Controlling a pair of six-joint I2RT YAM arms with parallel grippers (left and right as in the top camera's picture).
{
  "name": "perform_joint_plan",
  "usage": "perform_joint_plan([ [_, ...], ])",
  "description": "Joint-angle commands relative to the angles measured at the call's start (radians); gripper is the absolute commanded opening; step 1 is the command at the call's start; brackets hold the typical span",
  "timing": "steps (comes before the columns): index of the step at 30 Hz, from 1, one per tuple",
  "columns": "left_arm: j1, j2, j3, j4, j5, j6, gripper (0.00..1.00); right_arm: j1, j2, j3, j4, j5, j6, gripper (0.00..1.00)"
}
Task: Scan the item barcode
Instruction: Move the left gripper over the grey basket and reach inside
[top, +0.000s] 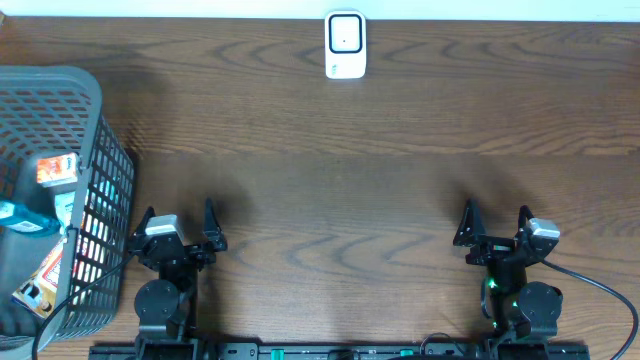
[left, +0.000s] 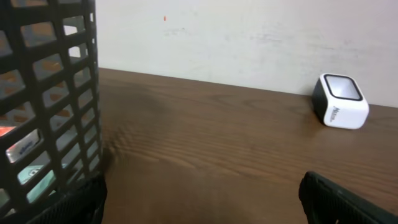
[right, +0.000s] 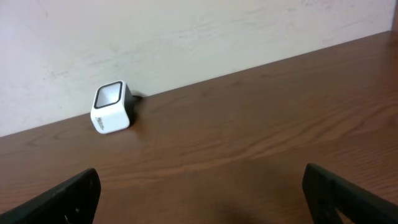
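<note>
A small white barcode scanner (top: 345, 45) with a dark window stands at the table's far edge, near the middle; it also shows in the left wrist view as the scanner (left: 340, 101) and in the right wrist view as the scanner (right: 112, 108). Several packaged items (top: 55, 170) lie inside a grey mesh basket (top: 95, 110) at the left. My left gripper (top: 180, 222) stands open near the front edge, just right of the basket, with nothing between its fingers. My right gripper (top: 495, 226) is open too at the front right, holding nothing.
The basket wall (left: 46, 106) fills the left of the left wrist view, close to the left finger. A pale wall runs behind the table's far edge. A black cable (top: 600, 290) trails from the right gripper's wrist.
</note>
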Motion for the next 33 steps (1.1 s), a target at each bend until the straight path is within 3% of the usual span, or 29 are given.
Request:
perform_joint_plan([
  [1,0.007,-0.01,-0.019,-0.006,0.037,0.017,0.97,0.003,-0.006,-0.001,-0.003,0.011,-0.011,0.99],
  [6,0.007,-0.01,-0.018,0.066,0.067,0.006,0.97,0.003,-0.006,-0.001,-0.003,0.011,-0.011,0.99],
  [11,0.007,-0.01,0.007,0.094,0.332,-0.004,0.97,0.003,-0.006,-0.001,-0.003,0.011,-0.011,0.99],
  [19,0.007,-0.01,0.027,0.095,0.668,-0.206,0.97,0.003,-0.006,-0.001,-0.003,0.011,-0.011,0.99],
  [26,0.007,-0.01,0.053,0.217,0.825,-0.28,0.97,0.003,-0.006,-0.001,-0.003,0.011,-0.011,0.99],
  [33,0.007,0.033,0.158,0.221,0.827,-0.28,0.97,0.003,-0.006,-0.001,-0.003,0.011,-0.011,0.99],
])
